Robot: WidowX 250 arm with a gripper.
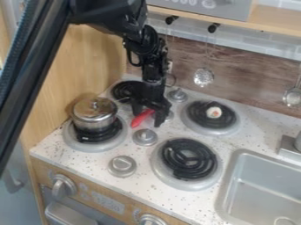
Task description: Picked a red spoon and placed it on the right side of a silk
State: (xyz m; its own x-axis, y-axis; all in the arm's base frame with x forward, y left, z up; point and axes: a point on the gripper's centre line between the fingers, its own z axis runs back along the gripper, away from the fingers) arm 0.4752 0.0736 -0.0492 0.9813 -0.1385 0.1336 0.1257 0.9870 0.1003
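Note:
The black gripper (148, 118) hangs over the middle of the stove top, between the burners, pointing down. Its two fingers stand apart, one on the left and one on the right. A red spoon (140, 118) shows low between them, slanting down to the left; its upper right part is hidden at the gripper. Whether it touches either finger I cannot tell. The grey sink (264, 184) is at the lower right. I see no silk cloth.
A lidded metal pot (94, 114) stands on the left front burner. A small whitish object (214, 112) sits on the right back burner. Silver knobs rise between the burners, one close below the spoon. A faucet (290, 149) stands behind the sink, and metal utensils hang along the back wall.

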